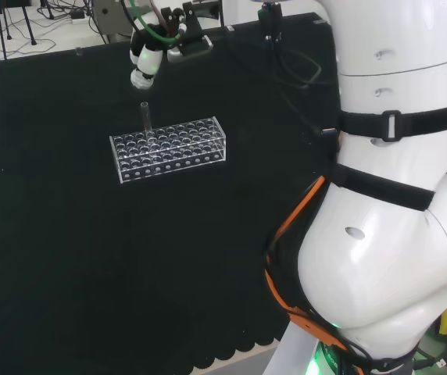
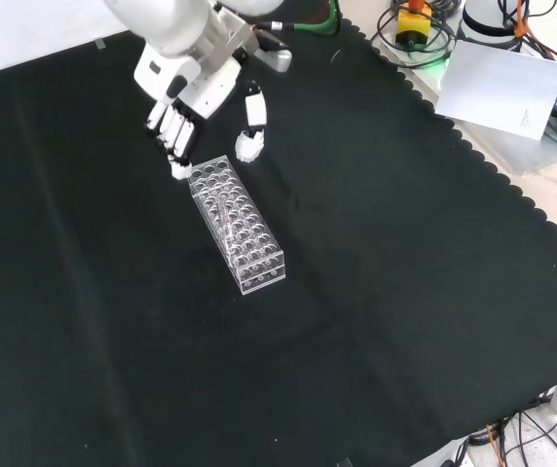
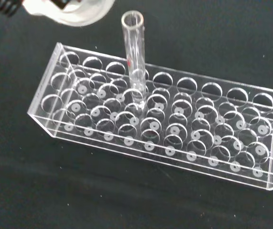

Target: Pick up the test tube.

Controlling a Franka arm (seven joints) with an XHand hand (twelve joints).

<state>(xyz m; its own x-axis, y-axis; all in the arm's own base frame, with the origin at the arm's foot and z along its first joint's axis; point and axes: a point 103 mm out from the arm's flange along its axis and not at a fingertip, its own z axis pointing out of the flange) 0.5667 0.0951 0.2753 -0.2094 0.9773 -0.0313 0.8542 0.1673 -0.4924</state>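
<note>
In the front view's upper left, the robot hand [image 2: 183, 107] hangs with fingers [image 2: 173, 131] straight and thumb apart, holding nothing, just above the far end of a clear rack [image 2: 237, 223] on the desk [image 2: 405, 292]. The test tube [image 3: 134, 57] stands upright in the rack, nearer the other end.

Black scallop-edged cloth [image 2: 405, 321] over the bench; pale floor [image 1: 20, 43], cables [image 2: 551, 88] beyond.

Hand [image 2: 186, 102] sits at upper left of the front view, palm facing down. Fingers [image 2: 173, 131] straight, thumb [image 2: 251, 125] spread apart; nothing held.
</note>
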